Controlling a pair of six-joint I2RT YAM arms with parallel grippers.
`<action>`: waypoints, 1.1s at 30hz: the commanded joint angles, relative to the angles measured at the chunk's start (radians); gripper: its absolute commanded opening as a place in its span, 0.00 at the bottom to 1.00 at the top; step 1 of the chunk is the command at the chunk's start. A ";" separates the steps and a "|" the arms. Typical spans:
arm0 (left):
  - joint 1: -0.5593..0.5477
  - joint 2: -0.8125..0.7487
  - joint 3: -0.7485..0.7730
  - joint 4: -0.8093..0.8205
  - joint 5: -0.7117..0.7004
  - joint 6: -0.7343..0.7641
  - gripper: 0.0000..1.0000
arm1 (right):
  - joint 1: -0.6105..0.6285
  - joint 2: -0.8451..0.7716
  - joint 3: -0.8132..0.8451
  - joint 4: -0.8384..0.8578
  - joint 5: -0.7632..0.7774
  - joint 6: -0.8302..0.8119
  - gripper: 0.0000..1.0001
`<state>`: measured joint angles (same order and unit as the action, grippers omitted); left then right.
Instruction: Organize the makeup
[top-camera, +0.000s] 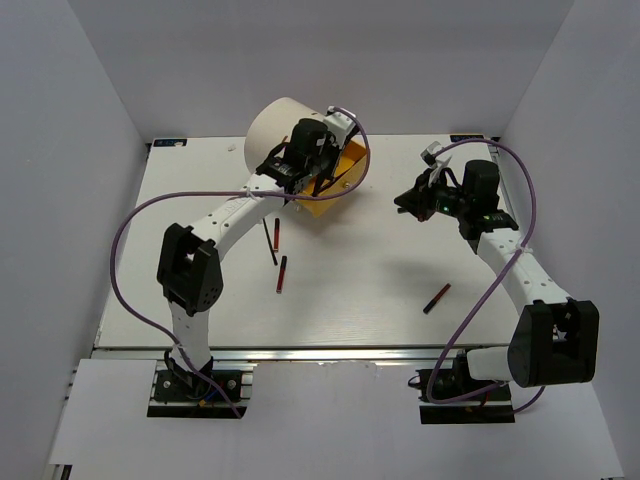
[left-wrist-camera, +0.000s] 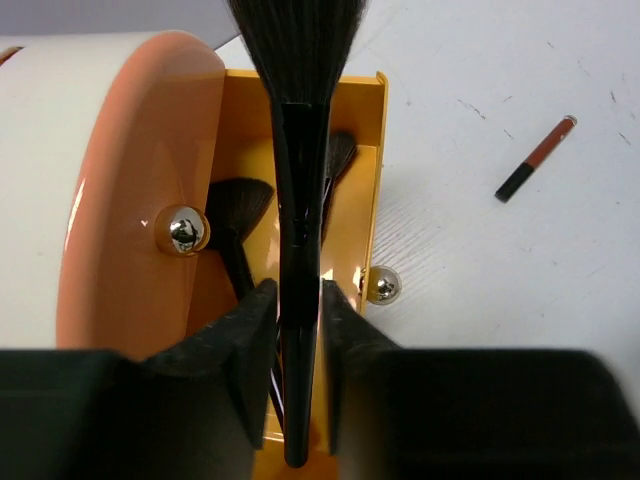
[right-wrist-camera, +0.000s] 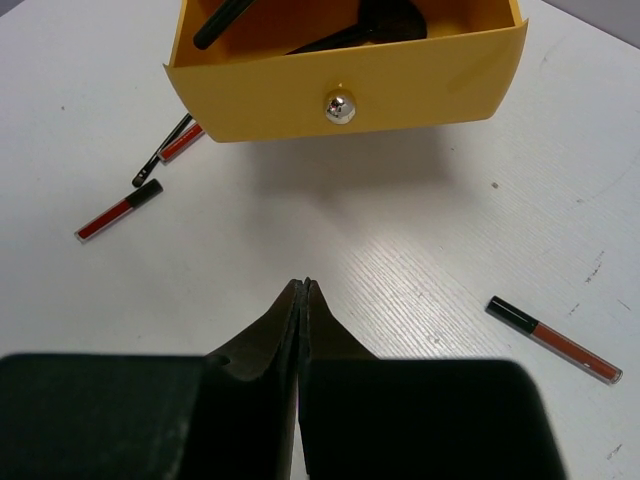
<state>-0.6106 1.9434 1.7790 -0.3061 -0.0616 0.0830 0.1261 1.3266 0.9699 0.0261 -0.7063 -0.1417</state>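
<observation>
My left gripper (left-wrist-camera: 298, 300) is shut on a black brush (left-wrist-camera: 298, 150), its handle between the fingers and its bristles pointing away, over the open yellow drawer (left-wrist-camera: 366, 190). Two more black brushes (left-wrist-camera: 243, 205) lie in that drawer. From above, the left gripper (top-camera: 300, 168) is at the drawer (top-camera: 345, 180) of the cream cylindrical box (top-camera: 283, 122). My right gripper (right-wrist-camera: 303, 287) is shut and empty, over the table in front of the drawer (right-wrist-camera: 400, 85). Three dark-red-and-black sticks (top-camera: 277, 233) (top-camera: 282, 273) (top-camera: 436, 298) and a thin black brush (top-camera: 270, 243) lie on the table. No sponges show.
The drawer has a silver knob (right-wrist-camera: 339, 106) facing the right gripper (top-camera: 410, 203). An orange drawer front with a second knob (left-wrist-camera: 183, 230) stands left of the open drawer. White walls enclose the table on three sides.
</observation>
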 joint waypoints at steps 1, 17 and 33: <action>-0.003 -0.020 0.008 0.005 -0.040 0.031 0.35 | -0.005 -0.009 0.007 0.043 -0.010 0.005 0.00; 0.018 -0.159 -0.030 -0.040 -0.081 -0.239 0.00 | -0.009 -0.015 0.006 0.000 0.007 -0.016 0.00; 0.359 -0.453 -0.661 -0.093 -0.004 -0.769 0.49 | -0.025 0.008 0.004 -0.025 0.008 -0.026 0.00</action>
<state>-0.2523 1.4220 1.1042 -0.3389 -0.0788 -0.6285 0.1059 1.3304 0.9661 -0.0067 -0.6949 -0.1596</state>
